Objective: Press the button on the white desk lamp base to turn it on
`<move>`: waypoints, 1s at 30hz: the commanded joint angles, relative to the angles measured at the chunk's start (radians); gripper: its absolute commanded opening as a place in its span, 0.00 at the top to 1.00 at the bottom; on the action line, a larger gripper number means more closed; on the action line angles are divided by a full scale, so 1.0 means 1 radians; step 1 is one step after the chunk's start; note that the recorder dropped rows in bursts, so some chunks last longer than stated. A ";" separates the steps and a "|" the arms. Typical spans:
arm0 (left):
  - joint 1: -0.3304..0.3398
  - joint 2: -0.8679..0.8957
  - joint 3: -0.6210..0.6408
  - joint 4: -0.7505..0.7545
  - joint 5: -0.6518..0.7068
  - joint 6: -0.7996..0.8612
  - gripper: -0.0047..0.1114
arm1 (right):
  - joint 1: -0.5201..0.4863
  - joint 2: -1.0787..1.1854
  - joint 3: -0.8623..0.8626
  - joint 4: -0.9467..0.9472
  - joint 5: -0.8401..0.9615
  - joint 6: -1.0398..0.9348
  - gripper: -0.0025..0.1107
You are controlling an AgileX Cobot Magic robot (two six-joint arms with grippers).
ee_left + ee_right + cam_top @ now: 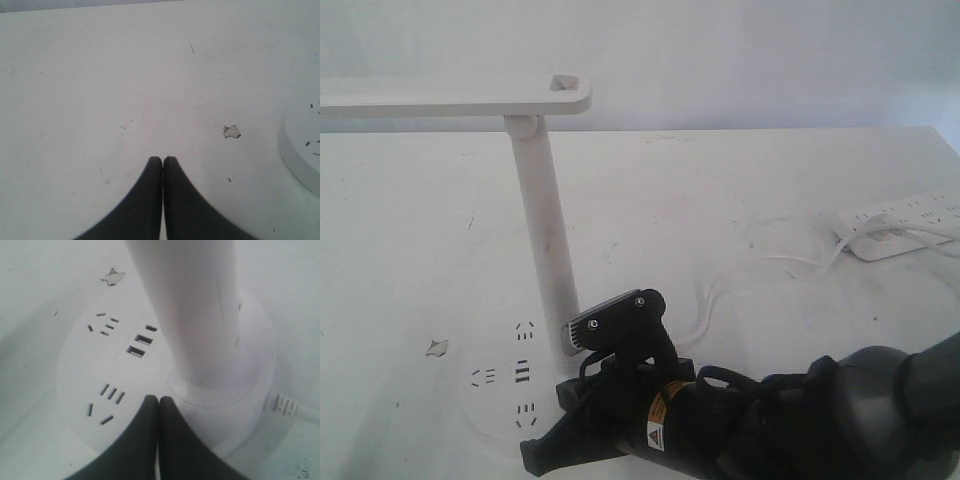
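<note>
Right end effector (158,400), closed, tilts over lamp base (82,362).

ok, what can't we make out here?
- Button: not found in any view. In the right wrist view the stem and right hand cover part of the base; in the exterior view the arm covers its near side.
- Hand-to-base contact: cannot tell.
- Lamp head: cut off by the exterior view's left edge.
- Power strip: cut off at the right edge.
</note>
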 commanded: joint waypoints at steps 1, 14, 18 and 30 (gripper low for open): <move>-0.005 -0.004 0.003 -0.003 -0.006 -0.002 0.96 | 0.001 0.008 0.005 0.003 0.022 -0.015 0.98; -0.005 -0.004 0.003 -0.003 -0.006 -0.002 0.96 | 0.001 0.081 0.005 0.001 0.160 -0.011 0.98; -0.005 -0.004 0.003 -0.003 -0.006 -0.002 0.96 | 0.001 0.080 0.005 0.001 0.172 -0.011 0.98; -0.005 -0.004 0.003 -0.003 -0.006 -0.002 0.96 | 0.001 0.023 0.005 -0.019 0.131 -0.007 0.98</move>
